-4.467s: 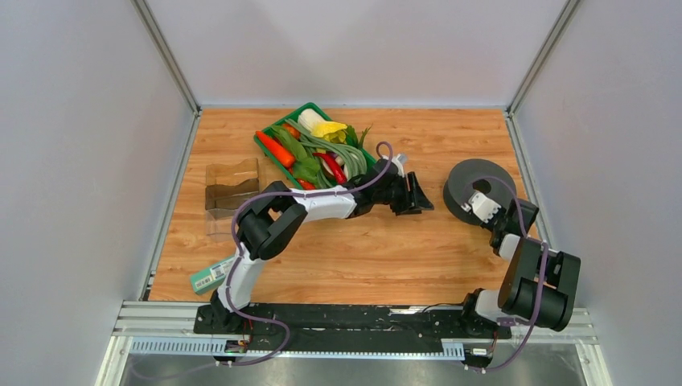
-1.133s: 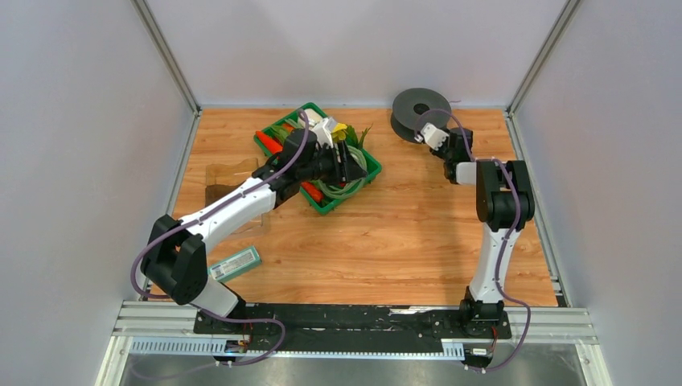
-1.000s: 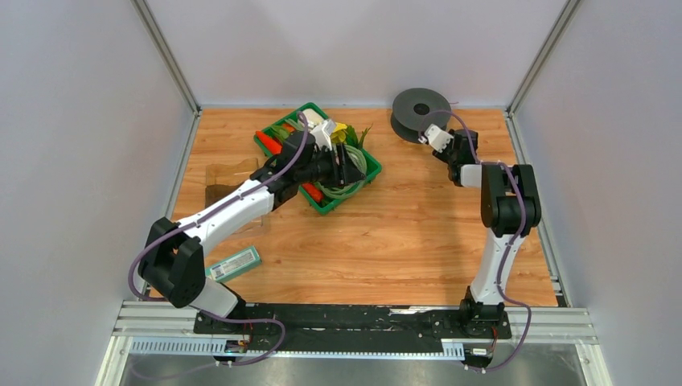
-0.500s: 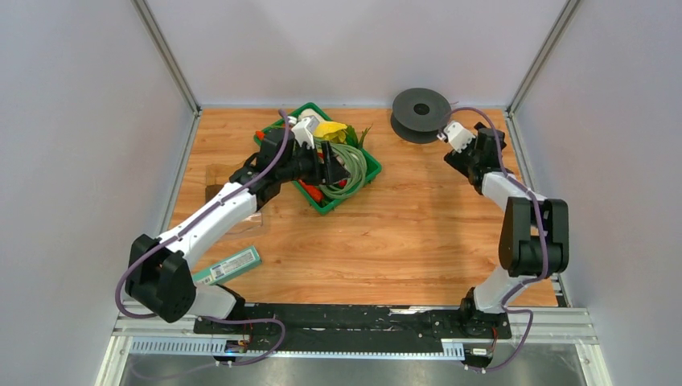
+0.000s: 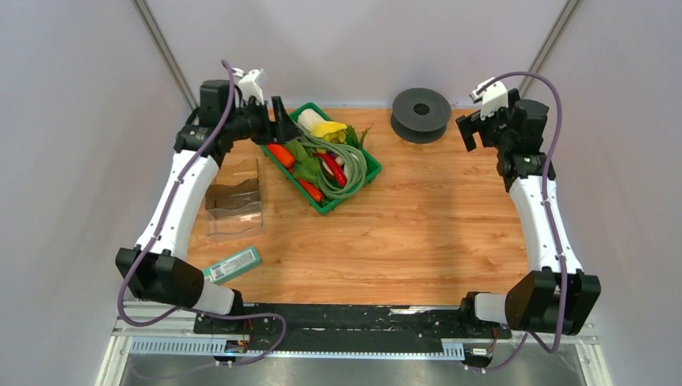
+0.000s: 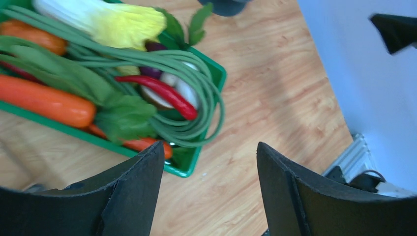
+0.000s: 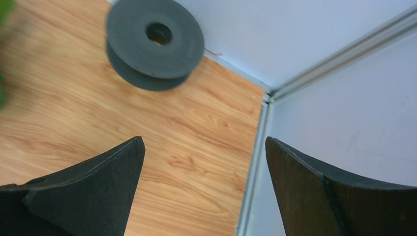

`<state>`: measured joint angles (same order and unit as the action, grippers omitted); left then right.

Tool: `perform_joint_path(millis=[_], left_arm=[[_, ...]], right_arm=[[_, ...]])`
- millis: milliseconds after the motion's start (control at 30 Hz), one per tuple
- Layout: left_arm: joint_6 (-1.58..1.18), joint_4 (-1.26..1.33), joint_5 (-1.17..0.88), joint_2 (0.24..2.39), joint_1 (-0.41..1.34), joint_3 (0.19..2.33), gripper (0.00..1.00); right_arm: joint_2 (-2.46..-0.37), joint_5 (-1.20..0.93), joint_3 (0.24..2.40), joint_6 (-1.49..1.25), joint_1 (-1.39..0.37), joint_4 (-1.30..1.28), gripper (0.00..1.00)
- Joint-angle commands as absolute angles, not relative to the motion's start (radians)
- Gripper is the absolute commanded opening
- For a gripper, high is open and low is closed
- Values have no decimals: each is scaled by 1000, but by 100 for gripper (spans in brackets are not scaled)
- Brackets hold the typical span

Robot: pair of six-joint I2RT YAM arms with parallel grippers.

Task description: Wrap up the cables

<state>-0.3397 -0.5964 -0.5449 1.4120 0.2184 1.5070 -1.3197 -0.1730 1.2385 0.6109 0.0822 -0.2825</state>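
Observation:
A dark grey spool [image 5: 421, 115] stands on the wooden table at the back right, and it shows from above in the right wrist view as the spool [image 7: 155, 43]. A short bit of very thin red cable [image 7: 212, 50] lies at the foot of the back wall beside it; the rest of the cable is hidden. My right gripper [image 5: 473, 133] hangs open in the air right of the spool, apart from it, with nothing between its fingers [image 7: 204, 139]. My left gripper [image 5: 281, 122] is raised at the back left, open and empty [image 6: 210, 144], above the back left end of the green tray.
The green tray [image 5: 363, 182] holds carrots, a red chilli, leaves and looped green bean strands [image 6: 196, 93]. A clear plastic holder [image 5: 235, 201] stands left of it. Near the front left lies a teal box [image 5: 231, 265]. Walls and metal rails close in the table on three sides.
Both arms have lifted and swung toward the back: the left away from the tray toward the back left, the right away from the spool toward the back. Both grippers opened wider.

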Motion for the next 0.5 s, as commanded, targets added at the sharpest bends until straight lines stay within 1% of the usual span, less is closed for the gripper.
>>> perform_joint_path(millis=[0, 67, 200, 267, 367, 467], left_arm=[[-207, -808, -591, 1460, 111, 1640, 77], [-149, -850, -583, 1462, 75, 1661, 77], [-2, -969, -463, 1473, 72, 1672, 77], [29, -977, -419, 1460, 77, 1622, 77], [46, -939, -361, 1408, 98, 1491, 77], [93, -919, -241, 1356, 181, 1392, 77]], right_arm=[[-1247, -374, 1281, 332, 81, -390, 100], [-1230, -391, 1272, 241, 66, -396, 100], [-1210, -387, 1238, 132, 3, -437, 100], [-1189, -376, 1183, 98, -53, -440, 100], [-1128, -347, 1040, 75, -118, -401, 100], [-1075, -331, 947, 57, -138, -377, 100]])
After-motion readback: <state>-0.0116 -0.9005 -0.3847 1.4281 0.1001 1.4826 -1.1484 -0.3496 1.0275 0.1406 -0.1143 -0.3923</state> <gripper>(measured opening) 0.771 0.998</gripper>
